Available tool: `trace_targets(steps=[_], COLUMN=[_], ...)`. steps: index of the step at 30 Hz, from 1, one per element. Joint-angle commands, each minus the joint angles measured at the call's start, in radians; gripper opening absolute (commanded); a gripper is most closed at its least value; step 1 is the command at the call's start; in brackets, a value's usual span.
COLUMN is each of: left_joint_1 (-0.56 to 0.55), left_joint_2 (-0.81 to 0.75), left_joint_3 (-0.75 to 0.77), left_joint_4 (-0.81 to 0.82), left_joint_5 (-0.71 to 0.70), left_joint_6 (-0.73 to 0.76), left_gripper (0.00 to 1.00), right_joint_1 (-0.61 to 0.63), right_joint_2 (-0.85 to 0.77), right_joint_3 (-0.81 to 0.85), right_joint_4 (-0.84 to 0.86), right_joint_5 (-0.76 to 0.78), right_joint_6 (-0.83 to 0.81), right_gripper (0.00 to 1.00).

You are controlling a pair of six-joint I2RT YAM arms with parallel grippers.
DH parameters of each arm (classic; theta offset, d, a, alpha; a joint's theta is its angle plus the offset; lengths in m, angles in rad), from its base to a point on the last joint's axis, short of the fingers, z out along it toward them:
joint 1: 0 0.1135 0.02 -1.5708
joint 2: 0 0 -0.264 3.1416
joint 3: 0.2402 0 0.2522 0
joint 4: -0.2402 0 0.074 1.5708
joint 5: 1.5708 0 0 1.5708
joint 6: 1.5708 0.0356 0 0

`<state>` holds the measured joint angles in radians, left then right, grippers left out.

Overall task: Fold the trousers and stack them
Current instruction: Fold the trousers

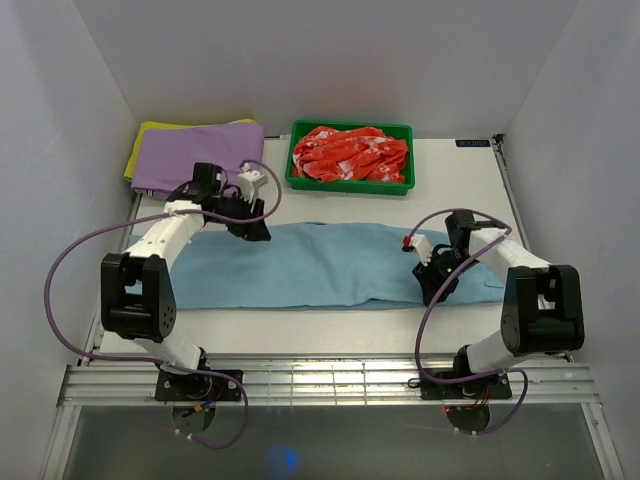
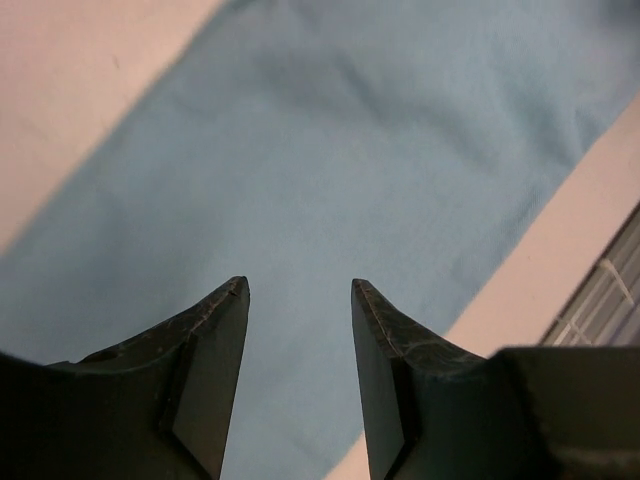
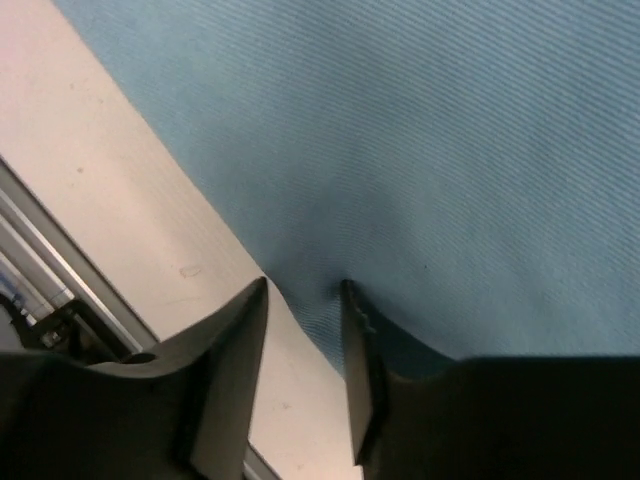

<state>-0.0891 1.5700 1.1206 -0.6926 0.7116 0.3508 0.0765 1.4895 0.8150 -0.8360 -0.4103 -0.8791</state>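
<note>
The light blue trousers (image 1: 310, 265) lie flat and stretched out across the table. My left gripper (image 1: 255, 232) hovers over their far left part, open, with only flat cloth (image 2: 350, 150) seen below its jaws (image 2: 300, 285). My right gripper (image 1: 432, 290) is down at the trousers' near edge on the right. Its jaws (image 3: 303, 285) stand narrowly apart and straddle the cloth's edge (image 3: 450, 150): one fingertip (image 3: 250, 300) moves over the bare table, the other (image 3: 355, 305) over the cloth. A gap still shows between them.
A folded purple garment (image 1: 195, 150) lies on a yellow one (image 1: 140, 150) at the back left. A green tray (image 1: 350, 185) holding red-and-white cloth (image 1: 350, 155) stands at the back centre. White walls enclose three sides, and a metal rail (image 1: 330, 385) runs along the near edge.
</note>
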Motion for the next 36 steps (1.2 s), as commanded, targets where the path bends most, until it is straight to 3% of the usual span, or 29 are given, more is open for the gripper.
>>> trace_targets(steps=[1,2,6,10,16,20,22,24,26,31,36], left_joint_1=[-0.092,-0.110,-0.207,-0.317,-0.422,-0.454,-0.465,-0.472,-0.488,-0.561,-0.667], left_joint_2=[0.070,0.097,0.263,0.402,0.568,0.622,0.625,0.601,0.566,0.383,0.297], left_joint_3=[0.143,0.174,0.327,0.448,0.568,0.593,0.590,0.558,0.489,0.274,0.024], left_joint_4=[0.128,0.139,0.224,0.271,0.331,0.332,0.331,0.335,0.364,0.504,0.668], left_joint_5=[-0.047,-0.050,-0.052,-0.057,-0.077,-0.100,-0.098,-0.100,-0.121,-0.262,-0.520], left_joint_6=[-0.053,-0.061,-0.095,-0.116,-0.138,-0.122,-0.107,-0.089,-0.056,0.042,0.238], left_gripper=[0.56,0.57,0.59,0.62,0.61,0.51,0.29,0.11,0.00,0.00,0.00], right_joint_1=[0.005,0.005,0.005,0.006,0.009,0.012,0.012,0.014,0.016,0.032,0.069], right_joint_2=[-0.012,-0.017,-0.012,0.066,0.285,0.360,0.382,0.406,0.413,0.403,0.374], right_joint_3=[0.164,0.211,0.367,0.441,0.605,0.618,0.630,0.644,0.653,0.648,0.601], right_joint_4=[-0.055,-0.063,0.062,0.234,0.287,0.360,0.373,0.370,0.370,0.379,0.405], right_joint_5=[-0.037,-0.066,-0.215,-0.237,-0.249,-0.252,-0.263,-0.277,-0.280,-0.301,-0.288], right_joint_6=[-0.043,-0.025,0.130,0.297,0.419,0.476,0.503,0.514,0.526,0.552,0.589], right_gripper=[0.45,0.53,0.66,0.67,0.59,0.59,0.57,0.56,0.56,0.54,0.49])
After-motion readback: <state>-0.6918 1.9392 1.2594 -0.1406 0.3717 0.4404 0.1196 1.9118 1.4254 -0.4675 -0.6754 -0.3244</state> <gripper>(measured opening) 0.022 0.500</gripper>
